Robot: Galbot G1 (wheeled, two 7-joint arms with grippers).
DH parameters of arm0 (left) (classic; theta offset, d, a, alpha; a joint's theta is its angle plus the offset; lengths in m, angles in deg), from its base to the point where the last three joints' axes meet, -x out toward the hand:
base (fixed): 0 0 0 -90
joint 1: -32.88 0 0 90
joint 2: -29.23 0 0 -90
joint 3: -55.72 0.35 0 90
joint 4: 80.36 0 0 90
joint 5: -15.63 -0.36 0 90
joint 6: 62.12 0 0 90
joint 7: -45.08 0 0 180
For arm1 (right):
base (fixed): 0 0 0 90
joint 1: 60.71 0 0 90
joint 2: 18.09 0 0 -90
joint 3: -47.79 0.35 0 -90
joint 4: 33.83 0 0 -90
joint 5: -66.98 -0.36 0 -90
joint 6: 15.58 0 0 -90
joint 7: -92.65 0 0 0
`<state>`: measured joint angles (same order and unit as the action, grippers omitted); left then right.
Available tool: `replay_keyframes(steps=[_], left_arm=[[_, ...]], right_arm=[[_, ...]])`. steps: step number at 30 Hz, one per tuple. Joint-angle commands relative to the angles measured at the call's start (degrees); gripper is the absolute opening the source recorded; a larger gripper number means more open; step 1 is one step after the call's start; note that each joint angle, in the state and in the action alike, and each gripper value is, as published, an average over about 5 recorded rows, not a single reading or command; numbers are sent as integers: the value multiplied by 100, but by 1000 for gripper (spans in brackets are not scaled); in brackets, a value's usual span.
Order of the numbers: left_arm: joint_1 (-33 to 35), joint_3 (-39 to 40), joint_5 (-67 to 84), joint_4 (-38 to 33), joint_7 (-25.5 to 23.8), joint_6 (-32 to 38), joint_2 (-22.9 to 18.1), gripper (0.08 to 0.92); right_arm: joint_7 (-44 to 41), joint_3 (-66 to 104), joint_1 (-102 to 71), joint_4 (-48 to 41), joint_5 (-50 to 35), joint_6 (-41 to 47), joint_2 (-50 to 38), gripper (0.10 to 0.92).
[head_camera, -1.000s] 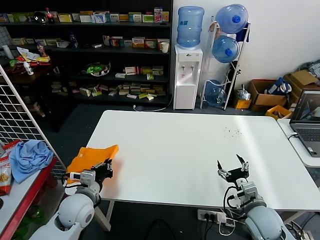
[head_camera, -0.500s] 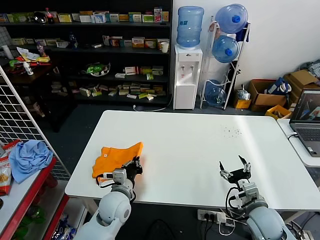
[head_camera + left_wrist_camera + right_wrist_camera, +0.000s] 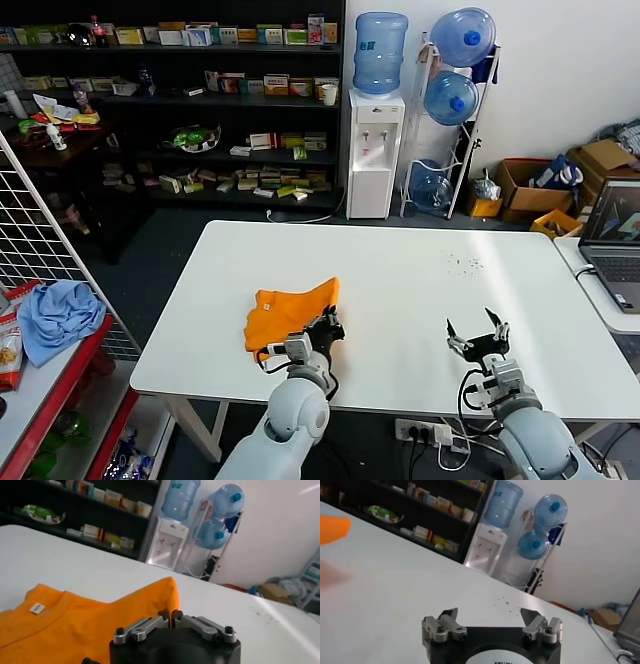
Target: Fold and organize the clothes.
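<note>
Left claw pinching orange T-shirt

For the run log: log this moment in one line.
left gripper: shut on bright orange cotton T-shirt | right gripper: open, empty, above white table

My left arm reaches forward from low in the head view, its gripper pointing away from me with the jaws pressed together at the tips. My right arm sits off to the right, apart from the left, its gripper raised slightly with both fingers spread wide, holding nothing.
</note>
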<state>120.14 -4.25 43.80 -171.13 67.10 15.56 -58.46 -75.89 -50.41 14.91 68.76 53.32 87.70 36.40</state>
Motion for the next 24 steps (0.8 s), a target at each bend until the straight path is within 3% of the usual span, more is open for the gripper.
replay_keyframes(steps=[1, 6, 10, 16, 24], left_arm=[[-210, 353, 269, 777, -142, 747, -731, 113], [-246, 426, 193, 957, -495, 1258, -731, 125], [-166, 453, 317, 727, -971, 1864, -506, 213], [173, 244, 348, 28, -1325, 2471, 314, 386], [1217, -673, -680, -493, -1417, 2993, 1905, 620]], right_arm=[[21, 24, 28, -37, -28, 34, 6, 823], [13, 52, 4, -41, -72, 36, -16, 823], [-1, 31, 18, -47, -81, 36, -17, 823], [-58, 6, 57, -78, -5, 18, 67, 823], [-913, 739, 120, -91, 129, 34, 742, 823]])
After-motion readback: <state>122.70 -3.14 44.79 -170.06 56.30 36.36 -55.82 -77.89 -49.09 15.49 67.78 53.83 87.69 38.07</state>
